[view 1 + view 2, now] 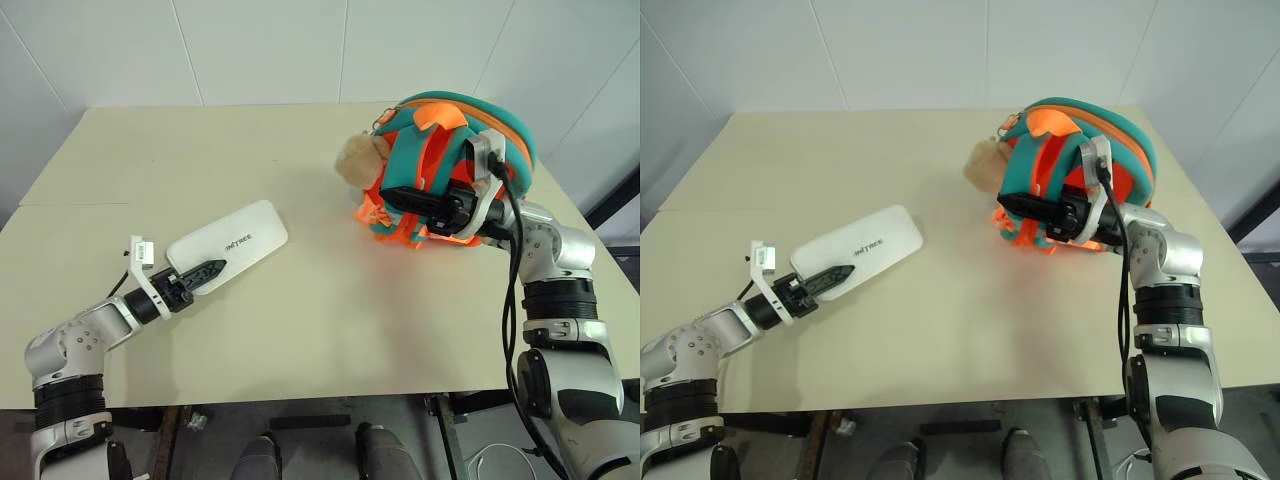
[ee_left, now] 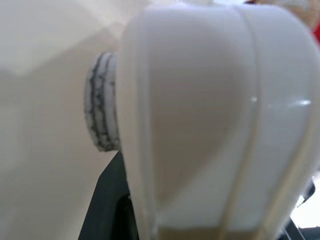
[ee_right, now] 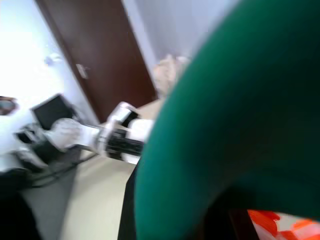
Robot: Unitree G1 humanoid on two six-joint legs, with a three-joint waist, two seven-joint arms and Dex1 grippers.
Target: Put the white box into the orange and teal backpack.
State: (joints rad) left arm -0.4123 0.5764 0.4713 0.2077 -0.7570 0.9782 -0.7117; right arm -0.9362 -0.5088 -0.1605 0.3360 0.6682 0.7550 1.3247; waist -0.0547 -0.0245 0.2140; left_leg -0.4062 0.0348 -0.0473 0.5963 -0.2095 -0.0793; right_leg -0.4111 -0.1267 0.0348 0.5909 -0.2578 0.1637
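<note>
The white box (image 1: 240,236) is flat and long, with small dark lettering, and lies slantwise over the left half of the table. My left gripper (image 1: 207,270) is shut on its near end, one black finger on top. The left wrist view has the box (image 2: 210,115) very close. The orange and teal backpack (image 1: 470,120) stands at the right rear, its tan plush animal (image 1: 360,158) facing the box. My right gripper (image 1: 396,197) reaches in among its straps from the right and is shut on teal fabric (image 3: 240,125).
The beige table (image 1: 330,330) has its front edge close to me and its right edge just past the backpack. A white wall runs behind it. Bare tabletop lies between the box and the backpack. The right wrist view has a dark door (image 3: 100,55) in the background.
</note>
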